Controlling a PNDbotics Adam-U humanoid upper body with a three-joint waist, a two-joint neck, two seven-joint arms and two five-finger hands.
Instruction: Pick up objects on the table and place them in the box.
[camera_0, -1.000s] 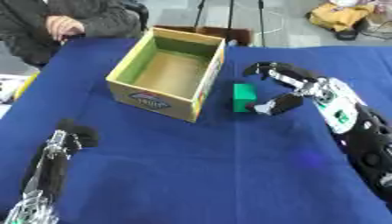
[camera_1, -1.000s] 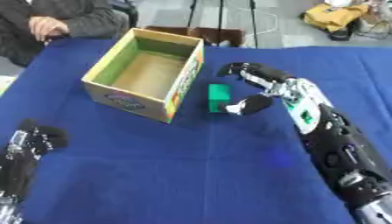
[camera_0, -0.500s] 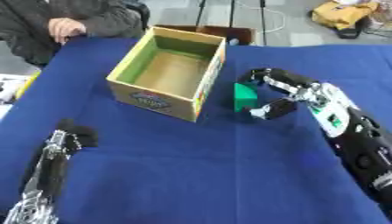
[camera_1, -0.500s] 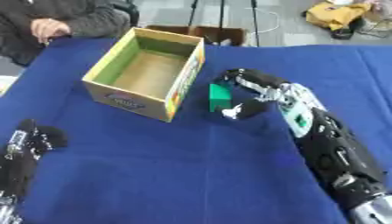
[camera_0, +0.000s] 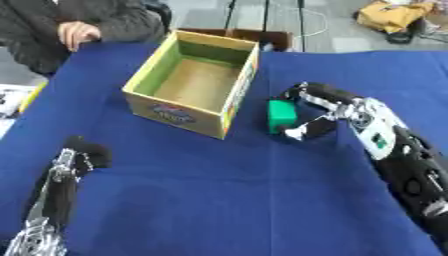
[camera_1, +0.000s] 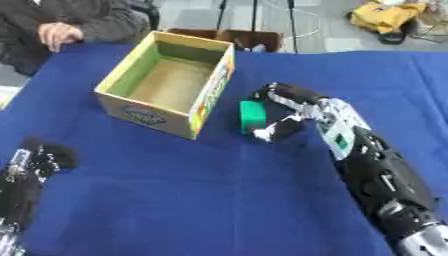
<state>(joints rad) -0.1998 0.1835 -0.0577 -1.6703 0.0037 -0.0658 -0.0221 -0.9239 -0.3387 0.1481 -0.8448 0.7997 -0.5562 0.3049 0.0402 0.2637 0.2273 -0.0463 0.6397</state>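
Right hand (camera_0: 325, 111) around green block (camera_0: 282, 114)

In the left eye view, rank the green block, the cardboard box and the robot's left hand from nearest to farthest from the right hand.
1. green block: between the right hand's fingers and thumb.
2. cardboard box: left of the block.
3. left hand: lower left, across the blue table.

An open yellow cardboard box (camera_0: 193, 89) stands on the blue-covered bench (camera_0: 219, 200). Just right of it sits a small green block (camera_0: 282, 114), with the right hand (camera_0: 325, 111) at its right side. The left hand (camera_0: 80, 154) rests near the bench's lower left.
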